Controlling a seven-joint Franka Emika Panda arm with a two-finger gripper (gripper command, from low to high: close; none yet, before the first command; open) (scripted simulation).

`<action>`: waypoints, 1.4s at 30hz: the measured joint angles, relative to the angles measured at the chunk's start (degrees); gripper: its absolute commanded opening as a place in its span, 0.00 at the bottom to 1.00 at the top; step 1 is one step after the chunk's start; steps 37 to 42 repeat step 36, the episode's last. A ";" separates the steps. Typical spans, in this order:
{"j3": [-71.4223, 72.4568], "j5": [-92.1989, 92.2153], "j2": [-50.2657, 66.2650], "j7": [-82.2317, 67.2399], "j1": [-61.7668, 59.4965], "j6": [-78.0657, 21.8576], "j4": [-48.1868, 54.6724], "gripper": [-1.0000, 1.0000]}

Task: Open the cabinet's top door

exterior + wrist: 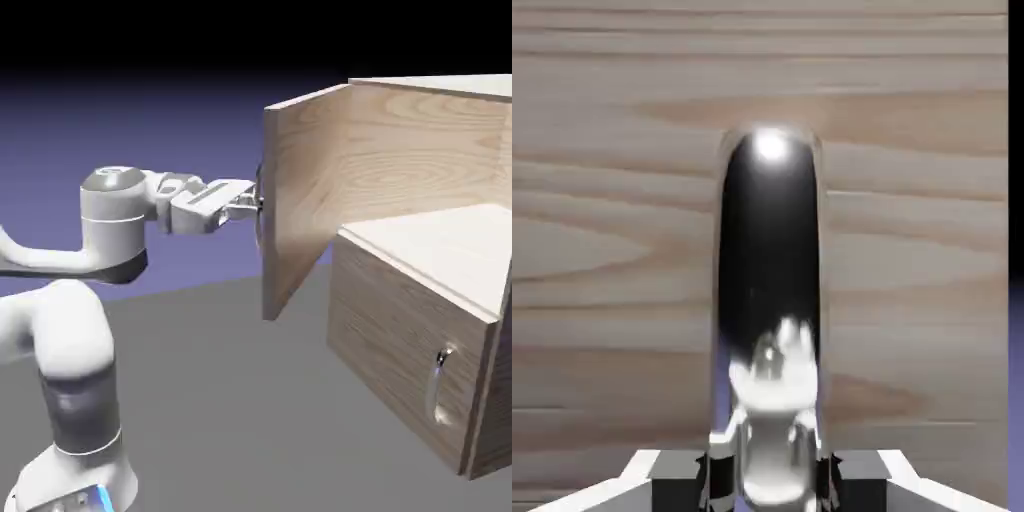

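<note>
While the arm (120, 225) reaches level from the exterior view's left, the fingers (250, 203) are clamped on the handle (770, 300) of the top door (300, 210), which stands swung well out from the cabinet (420, 300). That door is an upright wood-grain panel, its long axis vertical, hinged at the cabinet's left side edge; its outer face points toward the arm and its free edge points out over the grey table (250, 400). From the hand view the handle fills the middle as a dark, shiny bar running straight up the picture (a bright glint sits at its rounded top end), with the two grey finger tips pressed against it at the bottom edge, one on each side. Wood grain runs crosswise behind it.

With the door out of the way, the cabinet's upper compartment (440, 240) shows a pale floor and light wooden walls; I see nothing lying in the part that is visible. Below it, the lower panel (400, 350) sits flush and shut, its small silver handle (442, 362) upright near the right edge.
</note>
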 measured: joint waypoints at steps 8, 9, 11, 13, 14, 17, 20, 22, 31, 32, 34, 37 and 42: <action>16.61 17.49 2.86 -1.39 4.26 -16.87 5.42 0.00; 18.68 19.44 3.66 -1.33 4.16 -18.98 6.62 0.00; 22.83 23.21 5.45 -1.12 3.41 -23.22 9.42 0.00; 26.99 26.78 7.39 -0.87 1.91 -27.54 12.77 0.00; 29.06 28.49 8.37 -0.75 0.86 -29.73 14.66 0.00; 34.99 33.06 11.12 -0.46 -3.24 -36.16 20.84 0.00; 40.06 36.57 13.17 -0.38 -8.03 -41.86 27.06 0.00; 43.10 38.51 14.17 -0.46 -11.46 -45.39 31.21 0.00; 54.15 44.66 15.61 -2.09 -27.76 -59.62 49.90 0.00; 55.13 45.15 15.52 -2.39 -29.58 -61.09 51.97 0.00; 56.98 46.06 15.23 -3.05 -33.20 -63.99 56.13 0.00; 58.63 46.81 14.80 -3.80 -36.76 -66.82 60.27 0.00; 58.63 46.81 14.80 -3.80 -36.76 -66.82 60.27 0.00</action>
